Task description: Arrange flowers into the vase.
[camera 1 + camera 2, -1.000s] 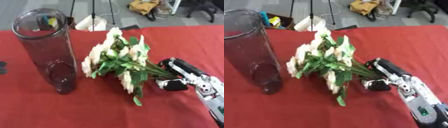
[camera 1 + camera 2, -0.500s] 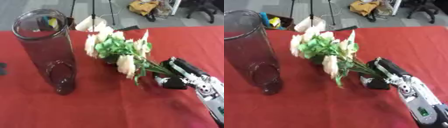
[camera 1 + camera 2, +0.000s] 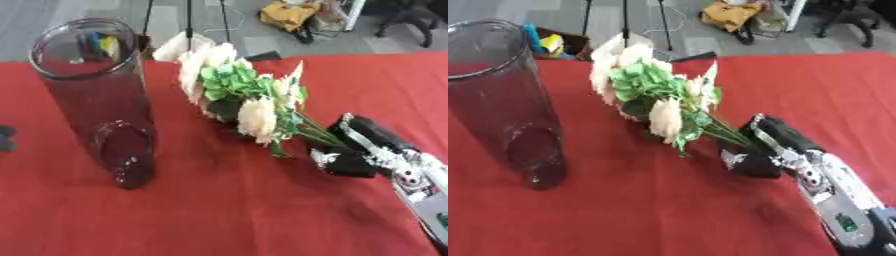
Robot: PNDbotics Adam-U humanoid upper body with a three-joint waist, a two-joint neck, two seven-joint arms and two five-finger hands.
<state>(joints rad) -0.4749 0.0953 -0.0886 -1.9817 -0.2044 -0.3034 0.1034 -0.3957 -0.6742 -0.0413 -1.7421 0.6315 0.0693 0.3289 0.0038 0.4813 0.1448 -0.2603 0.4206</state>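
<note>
Gripping the stems, the right hand (image 3: 765,150) holds the flowers (image 3: 241,97) tilted above the red table (image 3: 227,210), right of the upright vase (image 3: 101,100); fingers hide the stem ends.

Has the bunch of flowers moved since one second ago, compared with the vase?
Yes. The flowers, held by the right hand, have lifted: the blooms now reach toward the table's far edge, level with the upper part of the vase, which stayed put.
</note>
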